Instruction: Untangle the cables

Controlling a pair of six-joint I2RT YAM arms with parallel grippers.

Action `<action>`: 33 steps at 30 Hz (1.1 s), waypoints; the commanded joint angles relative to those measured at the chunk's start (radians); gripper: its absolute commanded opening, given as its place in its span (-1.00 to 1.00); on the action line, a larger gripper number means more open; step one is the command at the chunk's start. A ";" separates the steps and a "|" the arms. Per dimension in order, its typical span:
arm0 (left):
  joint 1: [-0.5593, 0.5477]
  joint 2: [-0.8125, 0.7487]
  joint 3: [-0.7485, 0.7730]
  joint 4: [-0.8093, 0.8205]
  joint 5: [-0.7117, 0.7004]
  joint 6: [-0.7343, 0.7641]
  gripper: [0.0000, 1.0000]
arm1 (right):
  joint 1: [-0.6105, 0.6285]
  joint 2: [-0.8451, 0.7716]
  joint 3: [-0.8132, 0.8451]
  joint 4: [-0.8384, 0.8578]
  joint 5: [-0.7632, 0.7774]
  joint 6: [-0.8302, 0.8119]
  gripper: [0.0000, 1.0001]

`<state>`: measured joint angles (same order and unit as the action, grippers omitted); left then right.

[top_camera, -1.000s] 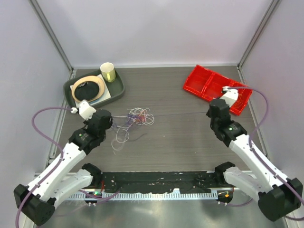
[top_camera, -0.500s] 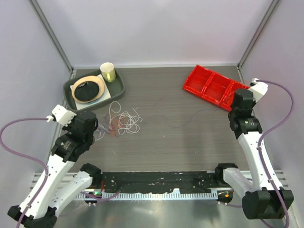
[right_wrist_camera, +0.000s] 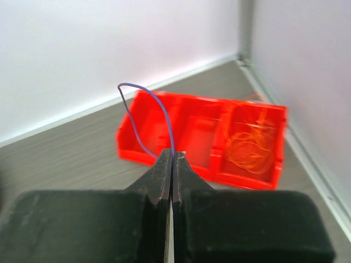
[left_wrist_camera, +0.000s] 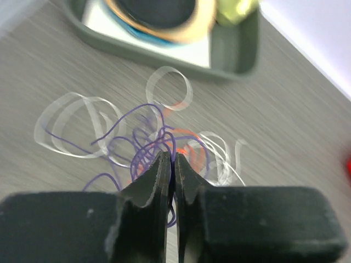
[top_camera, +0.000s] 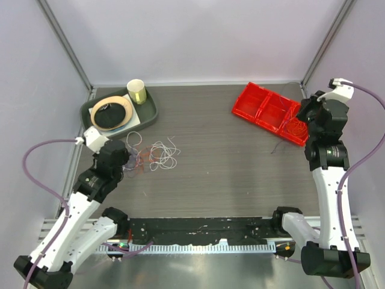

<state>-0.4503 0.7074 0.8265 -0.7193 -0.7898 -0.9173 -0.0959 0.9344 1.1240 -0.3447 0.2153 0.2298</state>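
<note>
The cables lie as a small tangle of white, purple and orange-red loops on the table's left. My left gripper is at the tangle's left edge. In the left wrist view it is shut on a purple cable amid white loops and an orange-red strand. My right gripper is raised over the red bin. In the right wrist view it is shut on a separate purple cable, which arcs up from the jaws. A thin trailing strand lies below the bin.
The red bin has three compartments; the right one holds coiled orange cables. At the back left, a grey-green tray carries a plate and a yellow cup. Frame posts and walls stand close on both sides.
My right arm swung right and up to the red bin, drawing its purple cable out of the tangle. The tangle slid left and bunched up. My left gripper drew back left, then edged forward.
</note>
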 commanded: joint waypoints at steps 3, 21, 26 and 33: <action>0.002 0.047 -0.147 0.411 0.518 0.144 0.64 | 0.001 -0.040 0.106 0.128 -0.384 0.031 -0.98; 0.002 0.141 -0.179 0.337 0.371 0.138 0.99 | 0.001 0.322 0.520 0.323 -0.281 -0.050 -0.99; 0.001 0.133 -0.190 0.337 0.345 0.136 1.00 | 0.001 0.431 0.614 0.430 -0.220 -0.053 -0.99; 0.001 0.155 -0.190 0.340 0.327 0.143 1.00 | 0.001 0.587 0.738 0.516 -0.058 -0.053 -0.98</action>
<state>-0.4503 0.8593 0.6373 -0.4011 -0.4236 -0.7780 -0.0956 1.4776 1.7733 0.0544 0.0402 0.1905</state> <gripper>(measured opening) 0.996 0.039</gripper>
